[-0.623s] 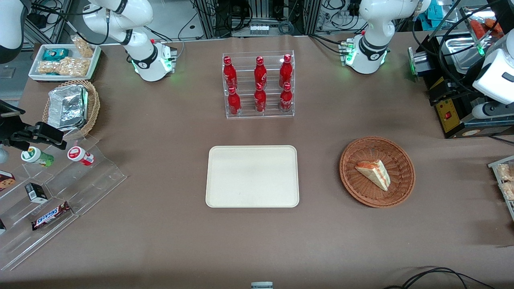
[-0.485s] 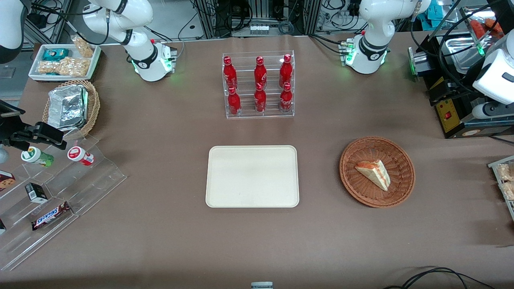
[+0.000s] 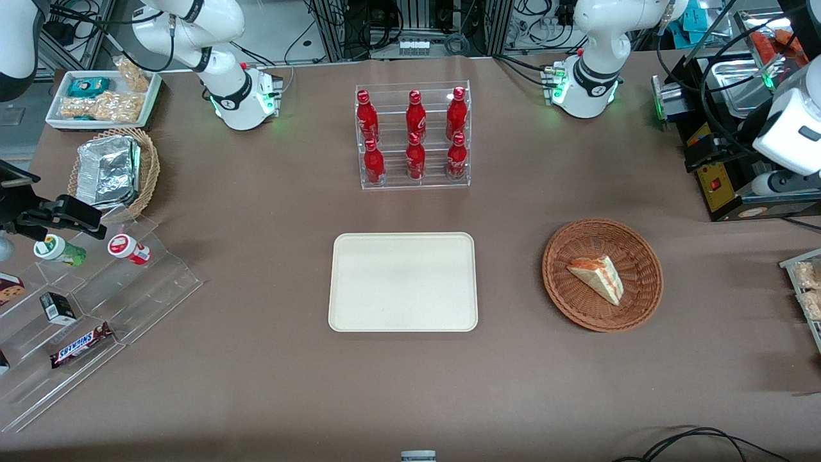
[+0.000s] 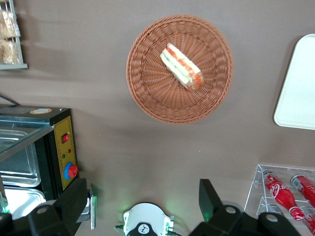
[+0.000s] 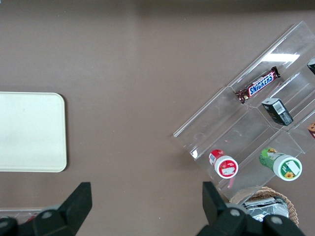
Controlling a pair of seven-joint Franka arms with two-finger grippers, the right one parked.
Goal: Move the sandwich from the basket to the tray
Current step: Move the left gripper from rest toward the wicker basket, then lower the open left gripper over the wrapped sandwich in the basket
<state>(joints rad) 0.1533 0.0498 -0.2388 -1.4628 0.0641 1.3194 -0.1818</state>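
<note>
Plainly in the round reddish-brown basket (image 3: 559,282): one sandwich (image 3: 596,277), lying flat on the wicker, narrow end toward the front camera. Beside the basket, toward the parked arm's end and apart from it: the cream tray (image 3: 403,281), flat on the table (image 3: 269,385). Farther from the front camera than the tray: a clear tiered rack (image 3: 414,181) holding six upright red bottles (image 3: 415,115) in two rows of three. Toward the parked arm's end: a tan wicker basket (image 3: 150,168) filled with foil packs (image 3: 108,170), a white snack tray (image 3: 150,102) farther off still, and a clear stepped stand (image 3: 157,282) carrying two small round tubs (image 3: 128,248), a Snickers bar (image 3: 80,344) and a small dark box (image 3: 58,308).

Shown by the left wrist view alone: the gripper (image 4: 142,189), fingers (image 4: 74,196) spread wide and gripping nothing, high above the table between the working arm's base (image 4: 142,227) and the basket. Shown there too: the red and green layers of the filling, plus a black appliance (image 4: 61,147) with a red knob. From the front, only pale bread with an orange edge.

Cut off in the left wrist view: all but one edge of the tray and one corner of the bottle rack. Cropped in the front view: a rack of packets (image 3: 805,289) at the working arm's end. Hard to pick out there: the gripper among dark equipment.
</note>
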